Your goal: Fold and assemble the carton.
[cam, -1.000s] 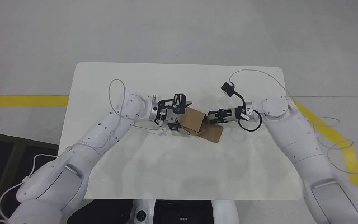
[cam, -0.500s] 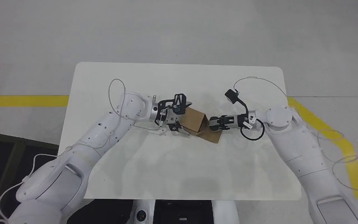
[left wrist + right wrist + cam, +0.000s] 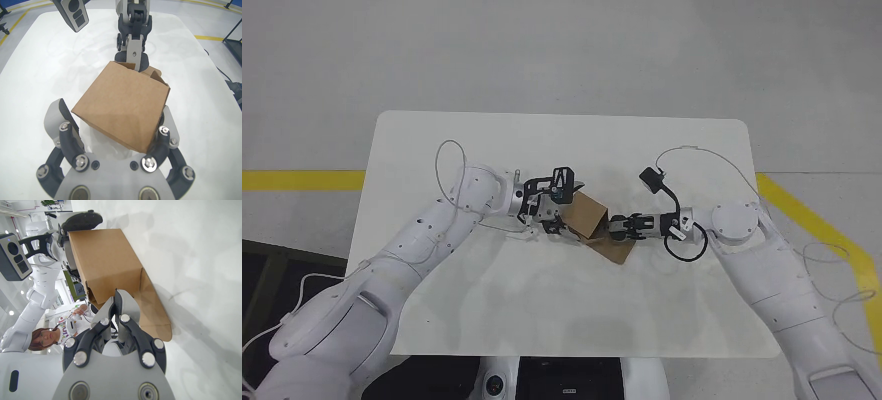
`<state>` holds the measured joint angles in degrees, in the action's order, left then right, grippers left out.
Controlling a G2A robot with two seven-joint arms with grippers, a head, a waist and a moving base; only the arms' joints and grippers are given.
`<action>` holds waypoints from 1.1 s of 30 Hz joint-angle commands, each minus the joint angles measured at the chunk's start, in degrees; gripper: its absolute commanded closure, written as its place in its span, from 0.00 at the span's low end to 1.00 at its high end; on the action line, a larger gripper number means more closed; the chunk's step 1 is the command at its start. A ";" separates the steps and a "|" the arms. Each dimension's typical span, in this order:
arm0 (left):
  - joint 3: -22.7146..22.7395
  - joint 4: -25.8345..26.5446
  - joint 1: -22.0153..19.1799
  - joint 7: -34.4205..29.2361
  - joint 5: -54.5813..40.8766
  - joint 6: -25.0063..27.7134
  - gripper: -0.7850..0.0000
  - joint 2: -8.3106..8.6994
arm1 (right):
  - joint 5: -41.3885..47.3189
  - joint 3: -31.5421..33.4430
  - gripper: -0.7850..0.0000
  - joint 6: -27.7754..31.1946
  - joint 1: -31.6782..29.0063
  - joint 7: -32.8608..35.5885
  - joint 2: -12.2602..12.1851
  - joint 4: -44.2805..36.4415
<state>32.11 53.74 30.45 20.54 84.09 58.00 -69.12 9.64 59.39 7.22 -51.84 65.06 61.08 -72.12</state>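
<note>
A brown carton (image 3: 587, 213) lies on its side at the middle of the white table, its open end toward the right arm. My left gripper (image 3: 560, 212) is shut on its closed end, one finger on each side (image 3: 113, 109). In the left wrist view the carton (image 3: 122, 98) stands tilted between the pads. My right gripper (image 3: 614, 228) is shut, its tips at the carton's open end (image 3: 115, 294), beside a side flap. A long flap (image 3: 153, 309) lies flat on the table under that gripper. The inside of the carton is hidden.
The table (image 3: 442, 150) has bare room all around the carton. A thin cable (image 3: 447, 165) loops over the table near the left arm, and another (image 3: 702, 150) near the right arm. Yellow floor tape (image 3: 302, 180) runs past both sides.
The right gripper has moved left and toward the front, up against the carton's open end. The left gripper and the carton have stayed put.
</note>
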 commanded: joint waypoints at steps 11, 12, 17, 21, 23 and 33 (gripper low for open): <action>-0.73 0.14 -0.30 -0.47 -0.65 0.00 0.00 0.07 | 0.36 4.12 1.00 -1.26 -5.32 -4.79 -1.17 -5.54; -0.73 0.12 -0.32 -0.48 -0.73 0.00 0.00 0.07 | 0.24 4.49 1.00 -1.40 -6.02 -5.67 -1.27 -6.27; -0.83 0.34 -0.29 -0.80 -0.89 0.00 0.00 0.11 | -1.08 6.87 1.00 -1.90 -8.22 -8.22 -1.89 -7.96; -0.56 0.58 -0.23 -1.03 -1.15 0.00 0.00 0.31 | -1.23 7.65 1.00 -3.34 -8.66 -6.39 -2.23 -8.48; -0.37 0.70 -0.10 -1.21 -1.29 0.00 0.00 0.45 | -1.02 7.52 1.00 -4.23 -8.93 -4.80 -2.33 -9.20; 0.40 2.00 0.33 -2.20 -1.64 0.00 0.00 0.97 | -0.17 7.57 1.00 -8.17 -12.77 -10.66 -2.28 -13.23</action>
<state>32.49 55.65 30.74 18.42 82.47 58.00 -68.19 9.42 66.93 -0.61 -64.35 55.13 58.78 -85.04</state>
